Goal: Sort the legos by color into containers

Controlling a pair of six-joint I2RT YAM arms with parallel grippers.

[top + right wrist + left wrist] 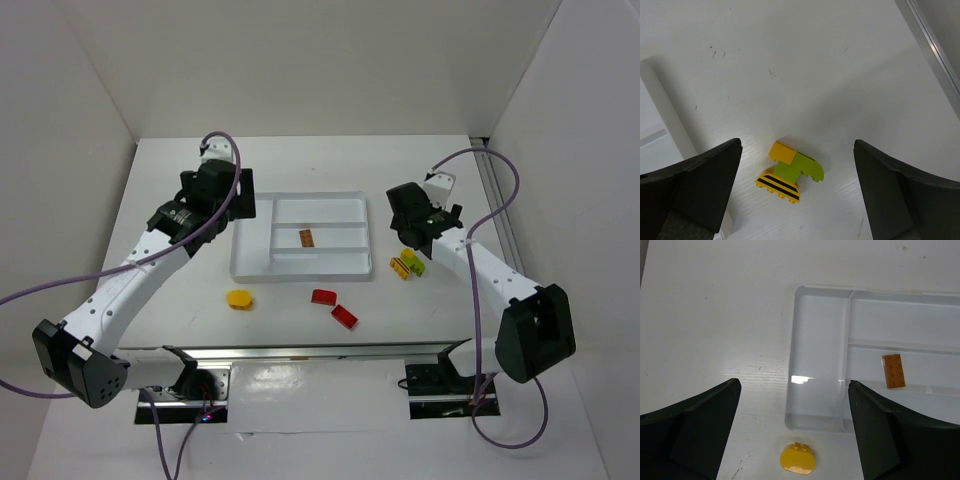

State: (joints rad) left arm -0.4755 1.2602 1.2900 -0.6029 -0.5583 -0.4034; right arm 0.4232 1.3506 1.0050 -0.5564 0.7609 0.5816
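Your left gripper (pixel 795 385) was spread wide, nothing held; it hung over the tray (pixel 817 365), above its left-hand compartment; the yellow rounded brick (pixel 797 460) lay on the table just outside the tray's near edge, between the fingers in the wrist view, untouched; the orange-brown brick (pixel 893 371) lay flat in the middle row compartment, beyond the right finger. Your right gripper (pixel 797 145) was equally wide and empty; the yellow-and-green brick cluster (pixel 790 172) sat on the table between its fingers, no contact, just right of the tray; a red brick (pixel 323 296) and a second red brick (pixel 344 316) lay near the tray's front edge, apart from both grippers.
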